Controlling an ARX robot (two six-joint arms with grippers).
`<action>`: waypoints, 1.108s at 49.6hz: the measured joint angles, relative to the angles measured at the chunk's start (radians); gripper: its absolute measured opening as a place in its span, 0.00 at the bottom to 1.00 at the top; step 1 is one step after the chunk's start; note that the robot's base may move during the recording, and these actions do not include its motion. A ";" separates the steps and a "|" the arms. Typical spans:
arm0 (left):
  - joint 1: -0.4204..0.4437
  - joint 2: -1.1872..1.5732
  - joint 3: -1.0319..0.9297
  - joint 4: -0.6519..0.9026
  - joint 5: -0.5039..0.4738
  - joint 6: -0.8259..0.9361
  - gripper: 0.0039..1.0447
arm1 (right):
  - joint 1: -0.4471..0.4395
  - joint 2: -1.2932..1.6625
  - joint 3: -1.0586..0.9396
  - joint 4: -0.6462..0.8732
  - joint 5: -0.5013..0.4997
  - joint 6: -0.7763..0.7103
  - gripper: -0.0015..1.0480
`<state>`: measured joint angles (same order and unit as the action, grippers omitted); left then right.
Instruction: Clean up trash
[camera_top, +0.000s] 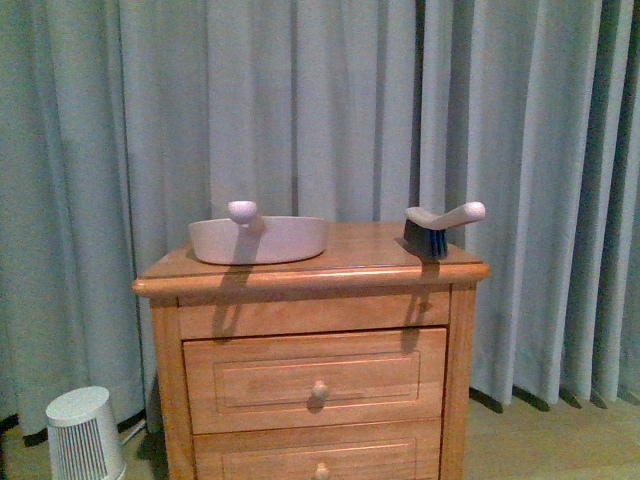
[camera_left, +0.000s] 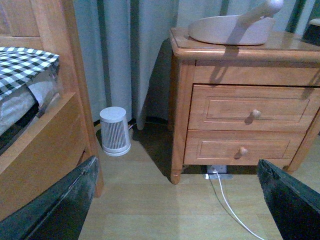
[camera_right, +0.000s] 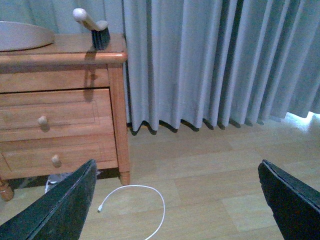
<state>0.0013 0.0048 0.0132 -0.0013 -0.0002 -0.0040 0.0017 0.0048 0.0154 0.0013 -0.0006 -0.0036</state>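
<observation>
No trash visible; handling unjudged. Facing wooden nightstand, left hand and right hand gaped wide, empty.

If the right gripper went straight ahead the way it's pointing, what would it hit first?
Most likely the bare wooden floor just before the curtain; the right gripper, jaws open, points down beside the nightstand. Depth is unclear, so it might reach the curtain hem instead.

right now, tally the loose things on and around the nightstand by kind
dustpan: 1
hand brush: 1
white ribbed floor appliance: 1
white cable: 1
total: 4
</observation>
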 joint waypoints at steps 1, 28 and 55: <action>0.000 0.000 0.000 0.000 0.000 0.000 0.93 | 0.000 0.000 0.000 0.000 0.000 0.000 0.93; 0.000 0.000 0.000 0.000 0.000 0.000 0.93 | 0.000 0.000 0.000 0.000 0.000 0.000 0.93; 0.000 0.000 0.000 0.000 0.000 0.000 0.93 | 0.000 0.000 0.000 0.000 0.000 0.000 0.93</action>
<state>0.0010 0.0044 0.0132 -0.0013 -0.0002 -0.0044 0.0013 0.0048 0.0154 0.0013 -0.0006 -0.0036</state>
